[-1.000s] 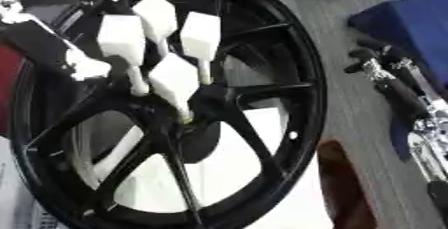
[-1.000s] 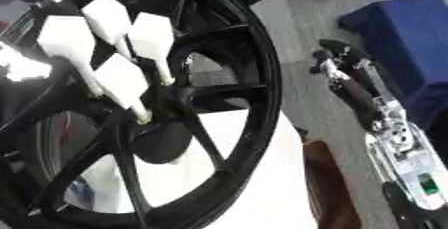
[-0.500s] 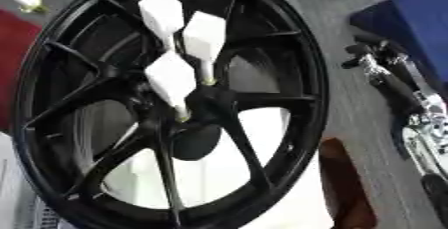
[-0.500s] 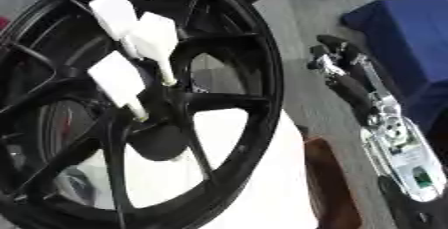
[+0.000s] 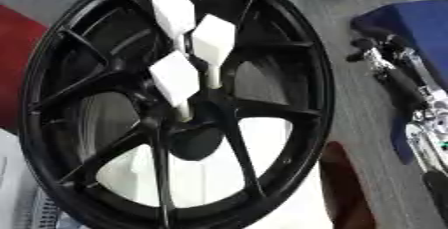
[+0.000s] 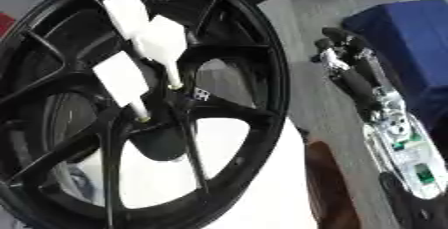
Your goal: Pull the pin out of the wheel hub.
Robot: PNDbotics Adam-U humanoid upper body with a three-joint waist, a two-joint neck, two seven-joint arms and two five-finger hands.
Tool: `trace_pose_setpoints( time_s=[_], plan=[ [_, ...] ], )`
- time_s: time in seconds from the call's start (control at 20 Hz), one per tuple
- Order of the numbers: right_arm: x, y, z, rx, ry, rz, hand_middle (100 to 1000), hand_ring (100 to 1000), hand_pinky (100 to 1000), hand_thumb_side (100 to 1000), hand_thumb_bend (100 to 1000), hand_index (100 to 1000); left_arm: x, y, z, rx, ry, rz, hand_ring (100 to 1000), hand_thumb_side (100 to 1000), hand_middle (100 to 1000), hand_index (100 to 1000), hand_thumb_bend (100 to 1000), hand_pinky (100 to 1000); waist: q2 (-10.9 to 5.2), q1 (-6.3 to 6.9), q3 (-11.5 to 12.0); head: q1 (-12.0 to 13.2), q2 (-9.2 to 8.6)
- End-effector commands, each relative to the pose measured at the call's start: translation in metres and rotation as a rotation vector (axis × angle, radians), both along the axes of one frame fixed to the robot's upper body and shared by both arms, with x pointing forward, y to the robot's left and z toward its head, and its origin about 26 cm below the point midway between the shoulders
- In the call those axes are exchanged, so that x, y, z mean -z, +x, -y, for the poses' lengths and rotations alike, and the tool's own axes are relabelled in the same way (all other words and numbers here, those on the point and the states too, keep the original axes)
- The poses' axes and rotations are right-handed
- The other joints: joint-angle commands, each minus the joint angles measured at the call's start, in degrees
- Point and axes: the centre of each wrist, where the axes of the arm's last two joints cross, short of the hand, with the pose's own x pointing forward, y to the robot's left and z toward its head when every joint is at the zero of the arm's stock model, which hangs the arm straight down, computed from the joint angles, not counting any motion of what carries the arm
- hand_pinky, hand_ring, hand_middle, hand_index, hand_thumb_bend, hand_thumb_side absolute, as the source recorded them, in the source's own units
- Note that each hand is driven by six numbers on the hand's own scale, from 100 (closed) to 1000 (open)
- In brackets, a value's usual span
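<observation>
Grey wood-grain tabletop (image 6: pixel 302 80) runs under everything, with a blue cloth-like block (image 6: pixel 407 48) at its right edge and a red patch (image 5: pixel 19 48) at the far left. On the table lies a black multi-spoke wheel (image 5: pixel 306 98), filling most of the view, its open hub (image 5: pixel 194 143) dark at the centre over a white surface. Three white pins with chunky, cube-shaped heads stand in the holes around the hub: the nearest pin (image 5: pixel 176 80), a middle pin (image 5: pixel 212 45) and a far pin (image 5: pixel 173 13), all tilted the same way. The right hand (image 6: pixel 350 68) lies on the table to the right of the wheel, well apart from the pins, fingers stretched out and holding nothing.
</observation>
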Motion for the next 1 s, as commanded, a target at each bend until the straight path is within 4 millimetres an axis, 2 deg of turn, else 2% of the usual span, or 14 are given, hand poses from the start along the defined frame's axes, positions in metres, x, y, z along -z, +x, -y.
trace_pose_setpoints(
  time_s=[0.05,0.15,0.4,0.55,0.75,1.0],
  plan=[
    [-0.010,-0.001,0.002,-0.002,-0.010,0.030,716,658,940,473,100,835,0.000,-0.003,-0.017,-0.037,-0.011,0.049,804,614,756,826,408,849,-1.83,-0.14,0.01,-0.13,-0.49],
    [-0.010,-0.001,0.002,-0.003,-0.008,0.028,716,658,939,474,100,834,0.007,-0.002,-0.022,-0.057,-0.017,0.058,805,643,759,834,434,850,-1.91,-0.31,-0.08,0.09,-0.51],
    [-0.009,0.000,0.000,-0.011,-0.004,0.025,716,658,939,474,100,835,0.012,0.001,-0.021,-0.052,-0.041,0.087,773,647,721,809,367,821,-2.04,-0.48,-0.10,-0.01,-0.58],
    [-0.010,0.000,0.001,-0.012,-0.007,0.026,715,658,939,471,100,834,0.010,0.000,-0.015,-0.069,-0.084,0.128,666,612,591,741,284,771,-2.08,-0.45,-0.18,0.08,-0.56],
    [-0.013,0.001,0.000,-0.023,-0.017,0.032,715,658,939,466,100,834,0.016,0.002,0.005,-0.091,-0.128,0.184,642,605,569,720,258,757,-2.12,-0.34,-0.42,0.57,-0.40],
    [-0.015,0.002,-0.002,-0.038,-0.010,0.037,715,658,939,465,100,834,0.031,0.004,0.047,0.006,-0.236,0.199,633,628,560,714,247,754,-2.09,-0.79,-0.92,0.76,-0.52]
  ],
)
